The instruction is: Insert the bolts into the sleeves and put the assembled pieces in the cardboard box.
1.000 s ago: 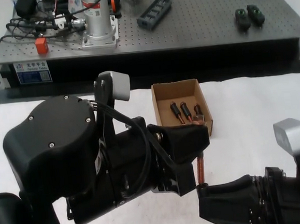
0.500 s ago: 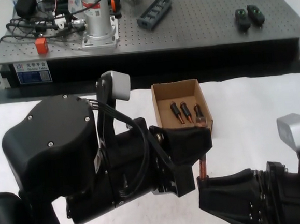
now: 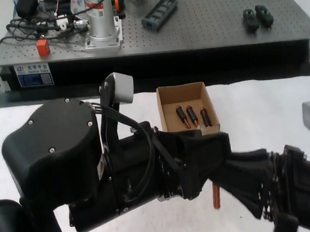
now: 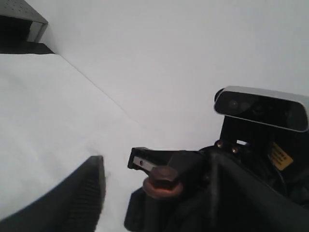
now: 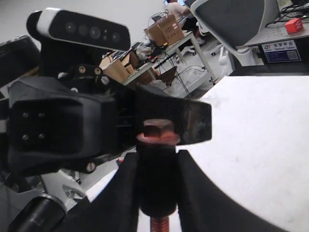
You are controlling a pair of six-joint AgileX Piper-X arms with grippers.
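Note:
A copper bolt sits head-up in a black sleeve, and my right gripper is shut on that sleeve. The bolt's threaded end hangs below the two grippers over the white cloth. My left gripper is around the bolt head, open, with both fingers apart from the bolt head. The cardboard box stands just beyond, with three assembled pieces lying inside.
A perforated metal bench at the back carries a metal post, a black slotted tray, two small black parts, an orange block and cables. White cloth covers the near surface.
My right arm has moved up and to the right, closing against the left gripper. The bolt now sticks out lower, beneath both grippers. The left arm has stayed put.

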